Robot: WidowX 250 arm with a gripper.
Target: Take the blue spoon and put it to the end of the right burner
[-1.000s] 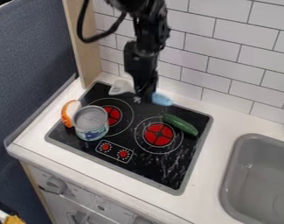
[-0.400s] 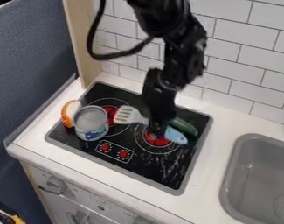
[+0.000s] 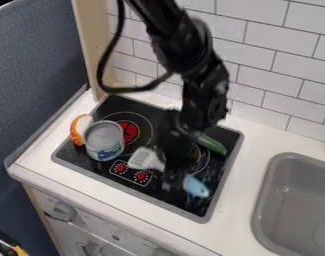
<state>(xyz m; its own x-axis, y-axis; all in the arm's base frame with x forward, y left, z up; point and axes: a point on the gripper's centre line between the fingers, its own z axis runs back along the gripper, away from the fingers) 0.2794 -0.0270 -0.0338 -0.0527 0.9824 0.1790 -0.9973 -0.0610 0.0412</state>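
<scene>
From my end I see the metal can (image 3: 104, 141) at the left of the frame, standing on the stove (image 3: 185, 204); I can't make out anything inside it. An orange-and-white object (image 3: 79, 130) sits just beside it. The grey sink (image 3: 290, 185), at the lower right, shows its drain (image 3: 323, 232).

My gripper (image 3: 171, 179) hangs from the top of the frame over the lower centre, its jaws pinching the slotted spatula around the middle. The spatula (image 3: 195, 186) has its white head to the left, near the control knobs (image 3: 130, 172), and its blue handle angled to the lower right, below the right burner (image 3: 203, 161) in the frame.

Compared with the last frame, I have it lower in the picture: its handle was across the burner's lower right, and its head was between the burners. The can and the cucumber (image 3: 211, 144), right of centre, are where they were.
</scene>
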